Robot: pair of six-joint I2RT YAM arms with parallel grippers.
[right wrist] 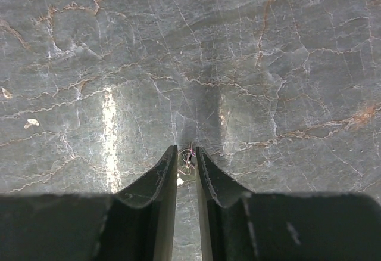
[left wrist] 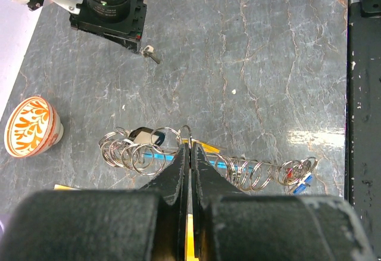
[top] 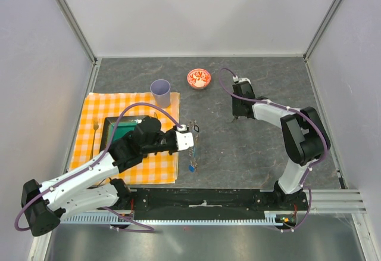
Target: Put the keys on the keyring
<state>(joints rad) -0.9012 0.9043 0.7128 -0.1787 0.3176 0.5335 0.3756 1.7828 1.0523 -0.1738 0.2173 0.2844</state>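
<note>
Left jaws are clenched tight on the thin wire of the keyring [left wrist: 185, 129], which arches up right at their tips. The ring is held up in the air over approx. mid-bench, a bit toward the near edge, just off the yellow checked cloth [top: 162, 167]. Strung along it in a row are many small split rings. Tags show black [left wrist: 140, 134], yellow [left wrist: 206, 150], red [left wrist: 290, 172] and blue [left wrist: 302, 183], w/ the blue end nearest the near edge.

Right jaws stand tips-down on the bench [top: 256, 154], toward the right edge and well apart from the ring. They are nearly together w/ a small key [right wrist: 187, 161] between them. It looks gripped, though the view is too tight to be sure.

A red patterned bowl [top: 199, 78] and a cup [top: 160, 92] sit near the far edge.
</note>
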